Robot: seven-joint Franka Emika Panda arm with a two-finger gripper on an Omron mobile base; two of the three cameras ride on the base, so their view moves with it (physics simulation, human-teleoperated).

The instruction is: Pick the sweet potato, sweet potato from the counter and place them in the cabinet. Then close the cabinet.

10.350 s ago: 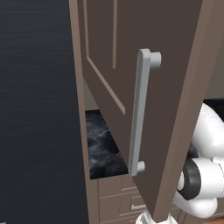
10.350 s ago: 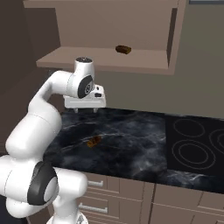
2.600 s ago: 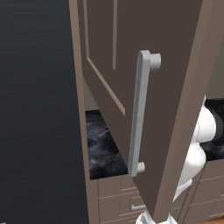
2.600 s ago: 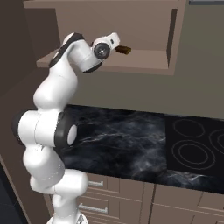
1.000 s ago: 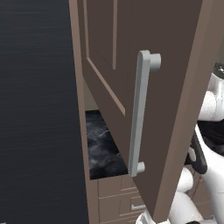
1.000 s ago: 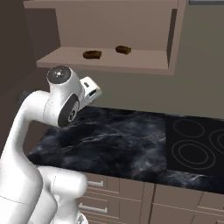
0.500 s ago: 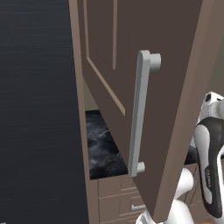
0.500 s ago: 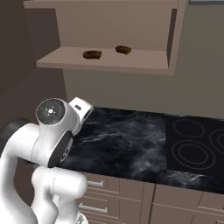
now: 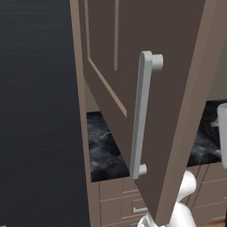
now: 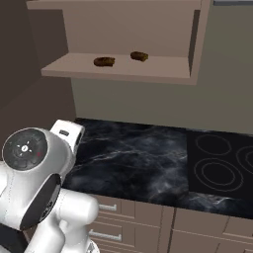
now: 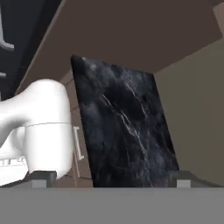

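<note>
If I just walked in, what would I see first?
Probably the big brown cabinet door hanging wide open, with its long grey handle, right up close in the left base view. Then two sweet potatoes side by side on the cabinet shelf, above the shiny black counter.

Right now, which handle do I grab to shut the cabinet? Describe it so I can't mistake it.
Find the cabinet door swung open above the black counter. On its face runs the handle, a long light-grey upright bar. The drawer handles below the counter are short and lie flat.
</note>
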